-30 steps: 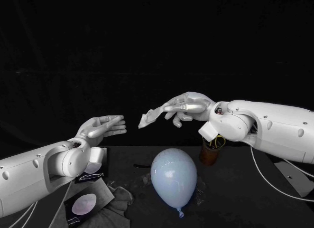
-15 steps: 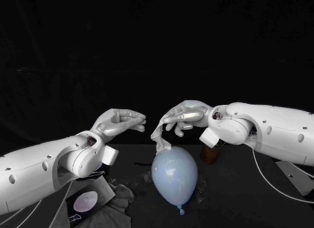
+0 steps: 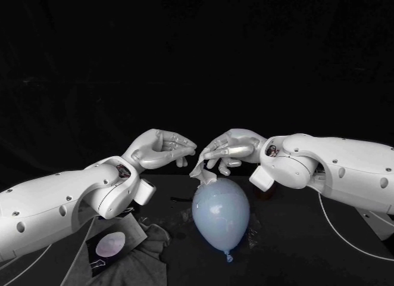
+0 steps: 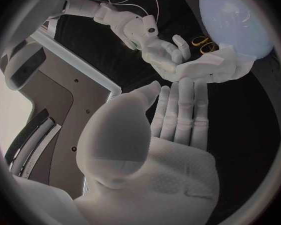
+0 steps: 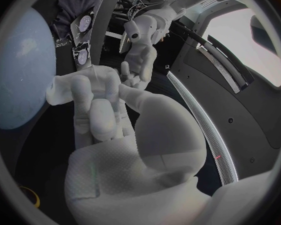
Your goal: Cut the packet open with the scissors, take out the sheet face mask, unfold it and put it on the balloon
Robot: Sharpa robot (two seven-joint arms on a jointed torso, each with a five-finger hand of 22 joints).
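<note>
**A:** Entry one, the right hand?

**B:** Right hand [image 3: 231, 149]: raised over the table [image 3: 325, 238], above the far end of the balloon [image 3: 221, 210]. Thumb and fingers pinch the sheet mask [image 3: 200, 169] at its upper end.

**A:** Condition of the mask?

**B:** White, folded into a narrow strip, hanging down from the pinch. Its lower end reaches the balloon's far tip; whether the two touch cannot be told.

**A:** The balloon?

**B:** Pale blue, lying lengthwise near the middle of the table, knot toward the near edge.

**A:** The left hand?

**B:** Left hand [image 3: 163, 149]: raised level with the right hand and just beside it. The left wrist view shows its fingers slightly bent and close together, with nothing in the palm. Its fingertips [image 4: 185, 85] are just short of the mask.

**A:** Other entries?

**B:** Packet [image 3: 111, 244]: dark, with a pale oval printed on it, toward the table's near left corner, beside a crumpled dark cloth [image 3: 150, 262]. Scissors [image 4: 203, 44]: yellow handles, seen in the left wrist view past the right hand, near the balloon.
</note>
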